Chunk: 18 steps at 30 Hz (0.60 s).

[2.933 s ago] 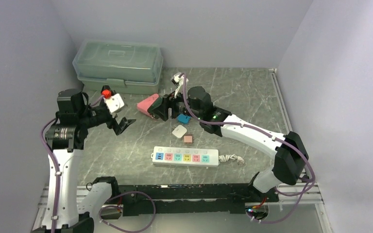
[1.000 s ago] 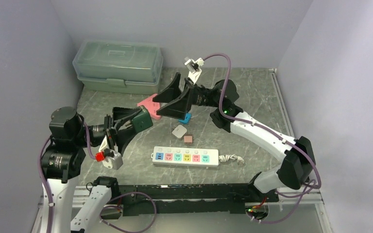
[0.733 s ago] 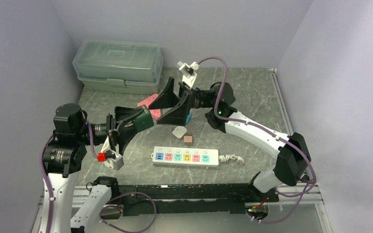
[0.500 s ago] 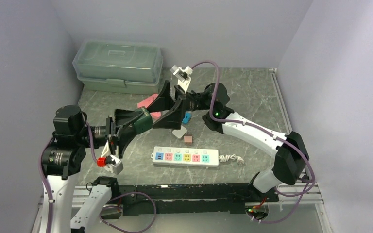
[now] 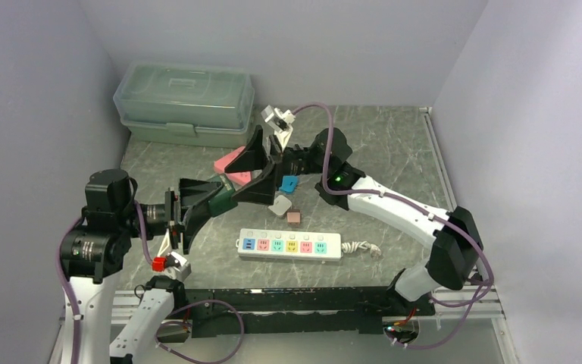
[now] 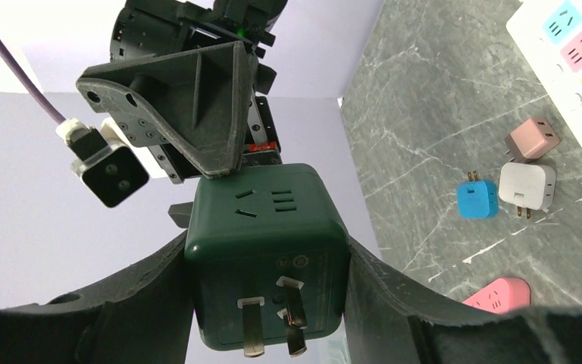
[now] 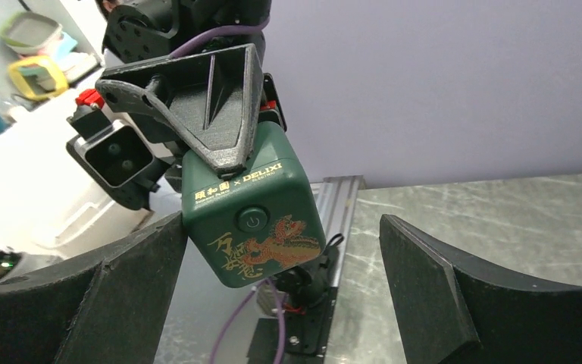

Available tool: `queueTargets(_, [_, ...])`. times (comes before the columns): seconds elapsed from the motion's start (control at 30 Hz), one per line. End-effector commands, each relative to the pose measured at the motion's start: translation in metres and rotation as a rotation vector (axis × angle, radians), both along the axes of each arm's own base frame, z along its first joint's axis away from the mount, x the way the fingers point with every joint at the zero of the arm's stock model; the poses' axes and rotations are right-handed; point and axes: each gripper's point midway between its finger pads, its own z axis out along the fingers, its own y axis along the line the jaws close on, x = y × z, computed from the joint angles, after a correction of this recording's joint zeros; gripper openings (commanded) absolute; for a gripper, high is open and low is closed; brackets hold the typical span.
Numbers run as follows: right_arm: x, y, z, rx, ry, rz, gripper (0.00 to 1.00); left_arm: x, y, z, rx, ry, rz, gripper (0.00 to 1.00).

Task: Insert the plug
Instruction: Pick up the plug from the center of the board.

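Observation:
My left gripper (image 5: pixel 214 201) is shut on a dark green cube plug (image 5: pixel 221 197) and holds it in the air above the table's left part. In the left wrist view the cube (image 6: pixel 265 250) sits between my fingers with its metal prongs toward the camera. My right gripper (image 5: pixel 241 182) is wide open right next to the cube. In the right wrist view the cube (image 7: pixel 250 205), with a gold dragon and a power button, hangs near my left finger (image 7: pixel 121 303), not gripped. The white power strip (image 5: pixel 289 246) lies flat at the front centre.
Small blue (image 5: pixel 288 183), white (image 5: pixel 280 205) and brownish-pink (image 5: pixel 293 217) plugs lie behind the strip, and a pink plug (image 5: pixel 231 163) further back left. A green lidded box (image 5: pixel 186 95) stands at the back left. Walls close the left, back and right sides.
The left gripper, empty and high by the box at first, now holds the green cube higher and nearer the centre. The open right gripper has swung left and up toward the cube.

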Motion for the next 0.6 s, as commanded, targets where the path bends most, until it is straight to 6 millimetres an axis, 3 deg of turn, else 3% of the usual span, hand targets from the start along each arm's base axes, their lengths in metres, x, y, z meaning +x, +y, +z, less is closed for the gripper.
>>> queueTargets(0.0, [0.013,-0.005,0.018,0.065,-0.151,-0.113,1.00,-0.040,-0.013,0.027,-0.096,-0.122,-0.197,0.00])
queueTargets(0.1, [-0.008,-0.009,0.026,0.125,-0.225,-0.030,1.00,-0.041,-0.013,0.028,-0.099,-0.122,-0.202,0.00])
queueTargets(0.43, [-0.052,-0.004,0.019,0.156,-0.264,0.207,1.00,-0.035,-0.013,0.028,-0.094,-0.149,-0.196,0.00])
queueTargets(0.57, [-0.056,-0.004,0.021,0.162,-0.256,0.204,0.99,-0.033,-0.013,0.026,-0.092,-0.147,-0.196,0.00])
